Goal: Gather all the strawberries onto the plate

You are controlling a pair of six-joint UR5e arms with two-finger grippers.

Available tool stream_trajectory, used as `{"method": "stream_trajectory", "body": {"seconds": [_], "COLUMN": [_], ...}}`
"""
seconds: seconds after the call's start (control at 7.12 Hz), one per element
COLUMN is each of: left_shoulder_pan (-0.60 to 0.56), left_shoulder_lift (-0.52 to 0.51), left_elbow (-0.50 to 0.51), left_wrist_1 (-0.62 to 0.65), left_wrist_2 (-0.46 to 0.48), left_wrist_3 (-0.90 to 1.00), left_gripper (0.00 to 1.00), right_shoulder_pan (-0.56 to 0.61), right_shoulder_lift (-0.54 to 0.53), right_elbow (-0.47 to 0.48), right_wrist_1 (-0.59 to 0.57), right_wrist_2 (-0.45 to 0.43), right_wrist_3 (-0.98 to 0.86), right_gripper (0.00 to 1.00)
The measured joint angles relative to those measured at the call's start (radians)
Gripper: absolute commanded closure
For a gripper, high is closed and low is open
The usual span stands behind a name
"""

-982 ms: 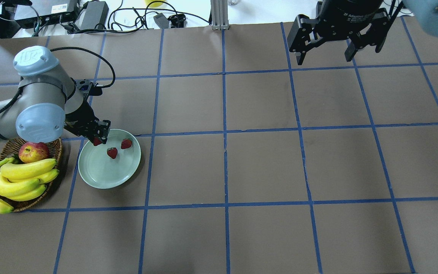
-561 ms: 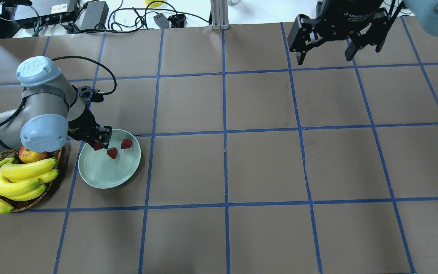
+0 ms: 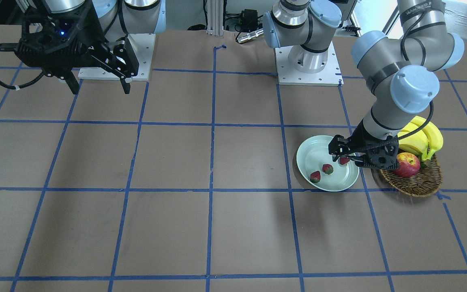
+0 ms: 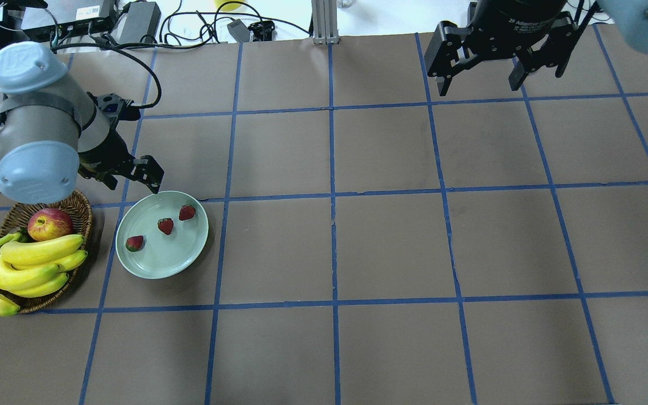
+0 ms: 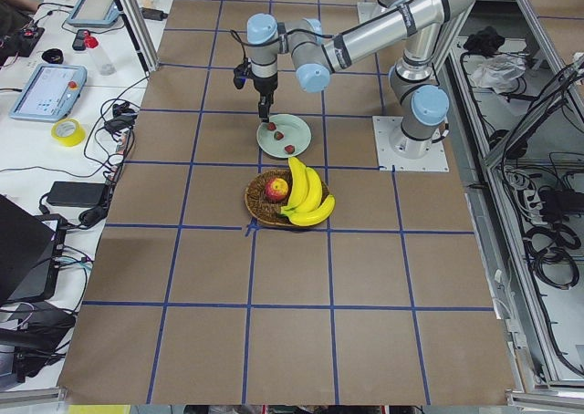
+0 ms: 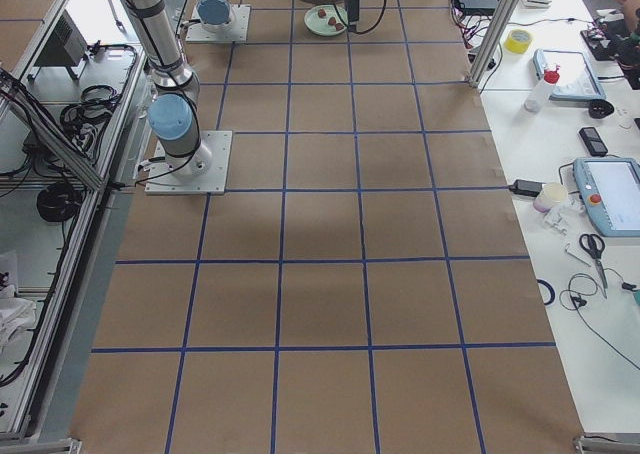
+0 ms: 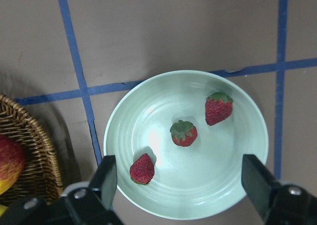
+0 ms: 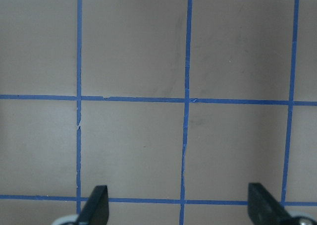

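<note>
— Left gripper (image 4: 134, 183), upper left of the overhead view: we log it empty, jaws spread, hanging just off the plate's upper-left rim. A second ago it was clamped on a berry, low over that rim.
— So we mark a release. Where did the berry land?
— On the plate (image 4: 166, 261), in its lower-left part: left strawberry (image 4: 134, 243), clear of the rim. The middle strawberry (image 4: 166, 225) and right strawberry (image 4: 187, 212) sit where they sat before.
— Three of three inside, none touching. We'd call the collecting done, with only the retreat left.
— Looks: we note small red berries with green caps on a glossy pale-green plate with a raised rim. It sits just right of the wicker basket (image 4: 84, 225) with the apple (image 4: 49, 224) and bananas (image 4: 31, 264).
— And the right gripper (image 4: 480, 87)?
— Upper right of frame, fingers wide apart, holding nothing, well apart from the plate.
</note>
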Motion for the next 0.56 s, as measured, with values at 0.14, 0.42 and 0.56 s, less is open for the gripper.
{"method": "stream_trajectory", "body": {"seconds": [0.14,0.42,0.56], "left_shoulder_pan": [-0.061,-0.197,-0.243], "left_shoulder_lift": [0.032,0.081,0.098], "left_elbow": [0.077,0.192,0.246], "left_wrist_1": [-0.065,-0.129,-0.189], "left_wrist_2": [-0.002,-0.003,-0.004], "left_wrist_3": [-0.078,-0.204,-0.225], "left_gripper": [0.10,0.10,0.10], "right_shoulder_pan": [-0.004,-0.030,-0.043], "right_shoulder_lift": [0.003,0.006,0.004], "right_elbow": [0.001,0.011,0.040], "right_wrist_1": [0.000,-0.005,-0.040], "right_wrist_2": [0.001,0.003,0.004], "right_wrist_3": [0.000,0.004,0.005], "right_gripper": [0.00,0.00,0.00]}}
